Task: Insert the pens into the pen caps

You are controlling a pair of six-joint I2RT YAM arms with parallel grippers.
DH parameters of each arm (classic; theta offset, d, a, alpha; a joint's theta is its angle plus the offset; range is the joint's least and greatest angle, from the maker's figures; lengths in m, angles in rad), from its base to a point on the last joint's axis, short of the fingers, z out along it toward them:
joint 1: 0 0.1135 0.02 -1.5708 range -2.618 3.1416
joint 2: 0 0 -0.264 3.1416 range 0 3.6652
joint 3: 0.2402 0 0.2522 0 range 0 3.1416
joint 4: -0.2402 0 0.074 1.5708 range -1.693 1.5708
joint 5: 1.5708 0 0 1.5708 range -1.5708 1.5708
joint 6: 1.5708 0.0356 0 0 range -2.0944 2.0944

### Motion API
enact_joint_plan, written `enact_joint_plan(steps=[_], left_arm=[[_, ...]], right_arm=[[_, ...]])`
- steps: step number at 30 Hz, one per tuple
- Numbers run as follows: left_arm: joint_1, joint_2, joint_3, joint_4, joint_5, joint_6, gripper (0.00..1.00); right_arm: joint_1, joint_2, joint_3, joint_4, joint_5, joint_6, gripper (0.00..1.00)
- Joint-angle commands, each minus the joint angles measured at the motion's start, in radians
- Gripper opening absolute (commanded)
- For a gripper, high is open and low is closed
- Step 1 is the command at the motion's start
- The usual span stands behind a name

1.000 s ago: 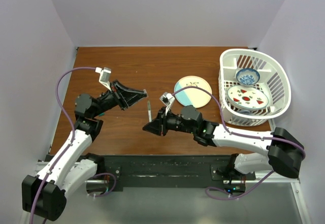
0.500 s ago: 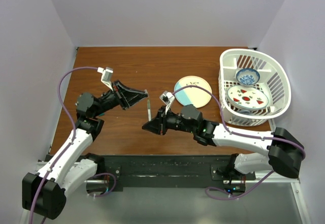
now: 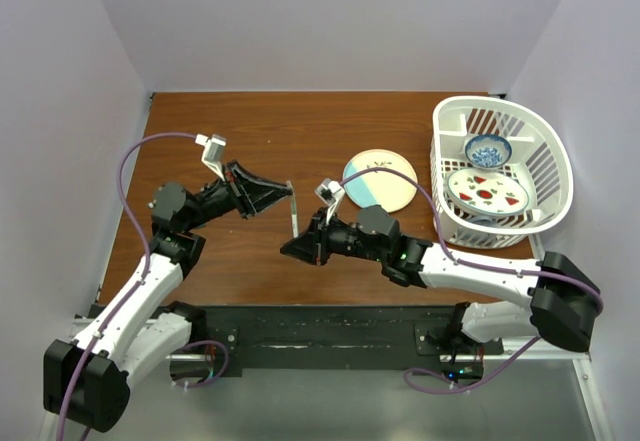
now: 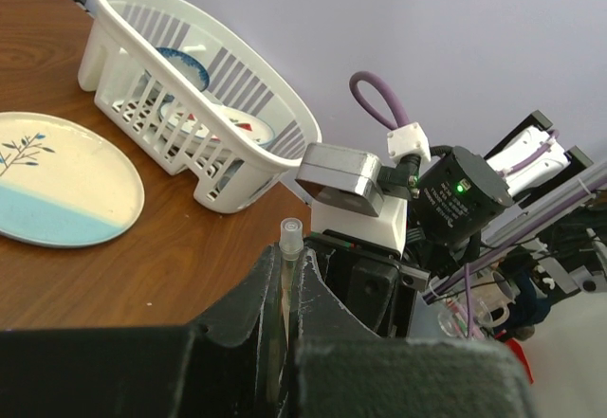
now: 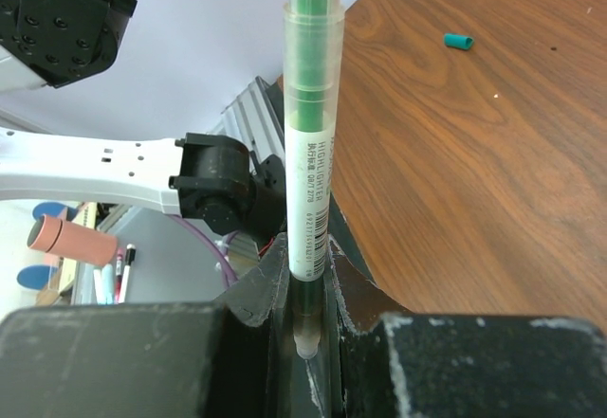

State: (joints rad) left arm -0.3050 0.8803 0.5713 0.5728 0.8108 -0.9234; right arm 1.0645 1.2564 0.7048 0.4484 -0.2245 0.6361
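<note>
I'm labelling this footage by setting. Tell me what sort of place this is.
Probably a robot lab test cell: a wooden table boxed in by plain pale walls, two arms bolted to a rail at its near edge, and a dish rack as a prop.

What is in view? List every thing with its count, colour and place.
pen: one, clear barrel with green core, upright in the right gripper
pale tube: one, whitish, between the left gripper's fingers; pen or cap, cannot tell
cap: one, green, loose on the table
two-tone plate: one, cream and light blue, on the table beside the basket
basket: one, white, at the table's right side
bowl: one, blue-patterned, in the basket
red-patterned plate: one, white with red, in the basket
table: one, brown wood
left gripper: one, black, shut
right gripper: one, black, shut
</note>
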Motion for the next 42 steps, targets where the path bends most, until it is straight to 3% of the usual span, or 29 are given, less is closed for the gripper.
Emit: enact_joint_plan(steps=[1, 14, 35, 42], left_arm=[[-0.011, -0.024, -0.022, -0.001, 0.076, -0.002, 0.00], [-0.046, -0.033, -0.063, -0.126, 0.111, 0.046, 0.00], [-0.114, -0.012, -0.145, -0.076, 0.094, 0.014, 0.00], [-0.213, 0.017, -0.154, -0.053, 0.076, 0.034, 0.00]], right_arm=[[-0.001, -0.049, 0.059, -0.028, 0.043, -0.033, 0.00], [-0.001, -0.087, 0.122, -0.099, 0.137, -0.113, 0.00], [-0.003, -0.123, 0.263, -0.192, 0.321, -0.243, 0.00], [-0.009, -0.094, 0.338, -0.229, 0.349, -0.308, 0.00]])
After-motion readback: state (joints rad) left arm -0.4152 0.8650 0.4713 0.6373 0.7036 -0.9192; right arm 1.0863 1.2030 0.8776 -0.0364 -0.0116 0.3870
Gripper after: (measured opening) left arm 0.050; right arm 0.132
